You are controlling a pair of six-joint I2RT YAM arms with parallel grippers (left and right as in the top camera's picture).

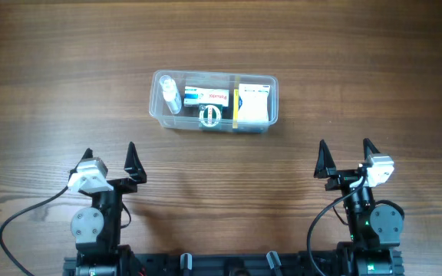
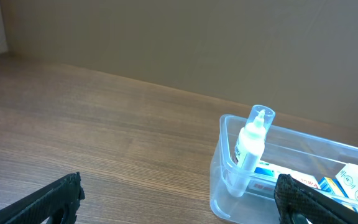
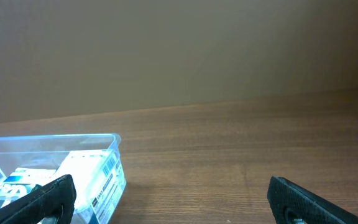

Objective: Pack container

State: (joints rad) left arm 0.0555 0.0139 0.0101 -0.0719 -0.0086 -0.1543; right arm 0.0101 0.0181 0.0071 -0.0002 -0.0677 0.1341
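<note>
The clear plastic container (image 1: 271, 80) stands on the wooden table at the centre back. Inside it are a small white dropper bottle (image 1: 170, 93) at its left end, a blue and white box (image 1: 206, 96), a round white item (image 1: 210, 116) and a white and yellow box (image 1: 253, 106) at its right end. The container also shows in the left wrist view (image 2: 219, 186) with the bottle (image 2: 251, 146), and in the right wrist view (image 3: 114, 142). My left gripper (image 1: 109, 162) is open and empty near the front left. My right gripper (image 1: 345, 156) is open and empty near the front right.
Bare wood table (image 1: 359, 46) surrounds the container on all sides. Black cables (image 1: 21, 218) run from both arm bases at the front edge. A plain brown wall (image 3: 179, 56) stands behind the table.
</note>
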